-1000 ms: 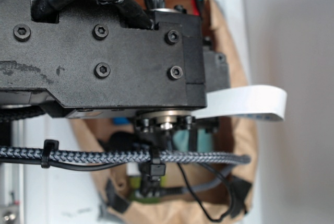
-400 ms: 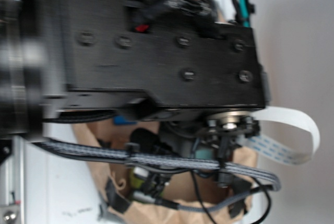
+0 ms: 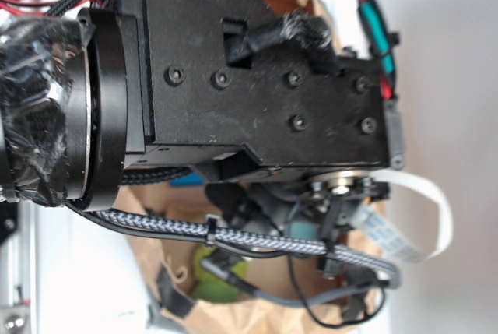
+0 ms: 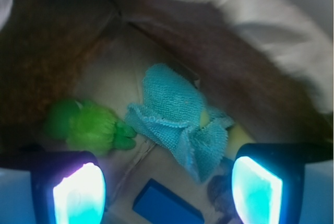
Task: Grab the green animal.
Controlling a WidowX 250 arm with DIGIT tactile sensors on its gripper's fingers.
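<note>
The green animal is a lime-green fuzzy plush lying on the brown paper floor of a bag, at the left of the wrist view. My gripper hangs above the bag floor, open, with nothing between its fingers. The left fingertip sits just below the plush in the picture, and the right fingertip is far off to the right. In the exterior view the arm covers most of the scene. A patch of the green animal shows under the cables there.
A crumpled teal cloth lies right of the plush, partly over a yellow sponge. A blue block lies between the fingers' lines. Brown paper bag walls rise around everything. A braided cable and white ribbon cable hang under the arm.
The arm has swung across the exterior view, its round joint now at the left. The ribbon cable has curled into a loop. More of the green plush shows below the cables.
</note>
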